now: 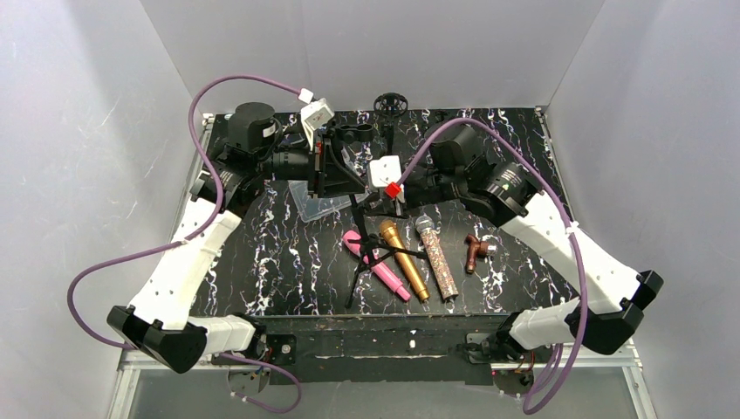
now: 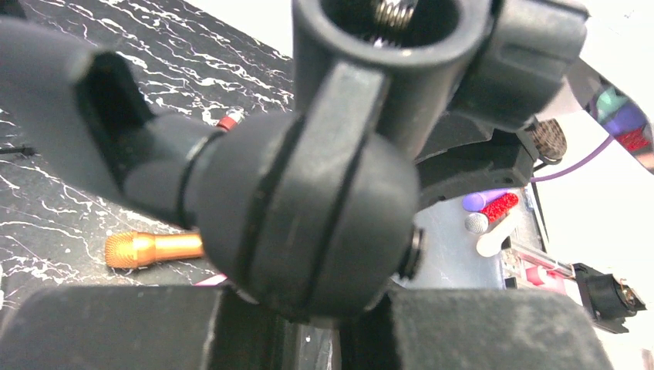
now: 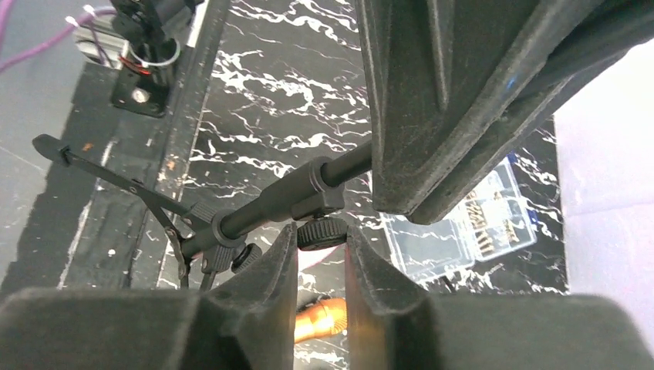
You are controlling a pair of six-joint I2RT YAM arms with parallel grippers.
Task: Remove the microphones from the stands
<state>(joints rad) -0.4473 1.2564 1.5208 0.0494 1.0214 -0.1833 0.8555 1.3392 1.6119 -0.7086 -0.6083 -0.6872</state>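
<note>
Black marbled worktop (image 1: 262,253), top view: stand (image 1: 366,249) held between both arms. Pink microphone (image 1: 377,262), gold microphone (image 1: 404,260) and glitter microphone (image 1: 437,259) lie by its legs.

Left wrist: left hand (image 2: 305,327) clamped round the head joint (image 2: 308,208). No microphone made out in the clip (image 2: 385,46).

Right wrist: right hand (image 3: 321,254) pinches the clamp knob (image 3: 322,231).

Judgement: removal looks done, or the microphone is hidden. Unconfirmed.

Table (image 1: 288,262): black with white marble veins. Stand (image 1: 358,278): black. Beside stand: pink microphone (image 1: 377,266), gold microphone (image 1: 404,260), glitter-speckled microphone (image 1: 436,259) with grey head. My arms (image 1: 188,262): white shells, black joints, purple cables (image 1: 253,77).
</note>
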